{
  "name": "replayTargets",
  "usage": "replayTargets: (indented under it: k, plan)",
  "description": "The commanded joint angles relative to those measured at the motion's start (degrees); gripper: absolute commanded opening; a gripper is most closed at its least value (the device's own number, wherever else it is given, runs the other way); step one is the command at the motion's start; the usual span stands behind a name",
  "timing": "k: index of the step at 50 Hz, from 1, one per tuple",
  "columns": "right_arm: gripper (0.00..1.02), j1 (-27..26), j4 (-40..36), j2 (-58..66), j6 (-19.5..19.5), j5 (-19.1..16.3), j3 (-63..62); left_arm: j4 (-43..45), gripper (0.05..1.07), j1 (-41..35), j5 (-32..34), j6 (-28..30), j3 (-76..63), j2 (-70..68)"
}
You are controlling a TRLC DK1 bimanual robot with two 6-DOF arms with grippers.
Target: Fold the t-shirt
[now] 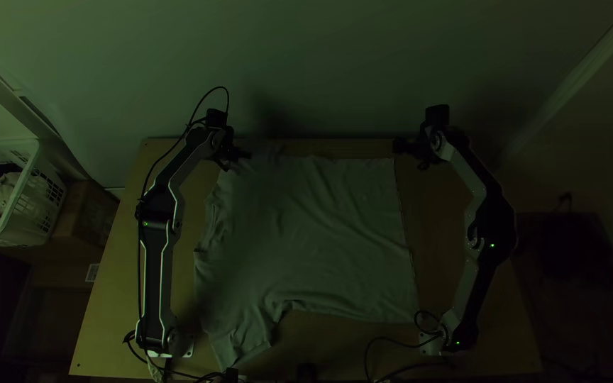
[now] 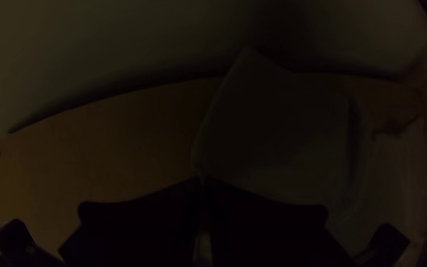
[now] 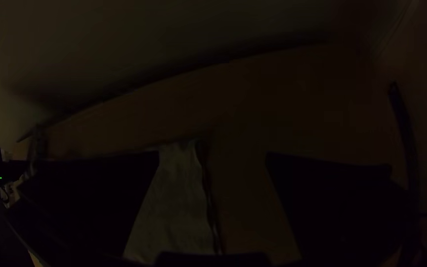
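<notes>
T-shirt (image 1: 321, 234) lies spread on the wooden table (image 1: 118, 291), wrinkled, between the two arms. Its hem runs along the right-hand side; the collar is on the left, and one sleeve (image 1: 243, 344) points toward the near edge.

Left gripper (image 1: 241, 154) is at the shirt's far left part, near the table's far edge. Fingers are narrow, tips together — cloth pinched between them, a fold rising beyond the tips in the left wrist view. I cannot tell exactly which part is held.

Right gripper (image 1: 409, 149) is near the far hem corner, fingers wide apart — nothing gripped.

Beside the table, on the left: a white basket (image 1: 35, 167) with cloth items inside.
</notes>
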Motion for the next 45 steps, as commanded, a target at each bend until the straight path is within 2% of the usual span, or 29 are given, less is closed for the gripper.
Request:
replayTargets:
  k: [1,9,16,26,33,40,45]
  plan:
    - [0.98,0.3,-3.3,3.3,2.8,-0.3,4.8,-2.1,0.08,1.1,0.2,-1.3,0.0,-0.2]
    - [0.97,1.2,-4.1,6.5,3.0,-0.3,8.1,-2.1,0.08,1.1,0.5,-1.4,0.0,-1.2]
    - [0.89,2.1,-4.7,9.7,3.5,-0.3,11.2,-2.2,0.08,1.0,0.6,-1.8,0.0,-1.3]
    - [0.89,3.5,-10.6,15.7,4.7,-0.2,19.0,-2.5,0.08,1.0,1.1,-2.6,-0.1,-1.7]
    - [0.88,4.1,-11.3,17.9,4.8,0.0,21.0,-2.6,0.08,1.2,1.8,-2.7,-0.1,-2.0]
    - [0.69,4.8,-11.3,19.4,4.7,1.0,21.1,-2.6,0.08,1.4,2.0,-2.8,-0.2,-2.2]
    - [0.38,4.9,-11.2,20.3,4.5,2.2,21.5,-2.7,0.08,1.4,2.0,-2.8,-0.2,-2.2]
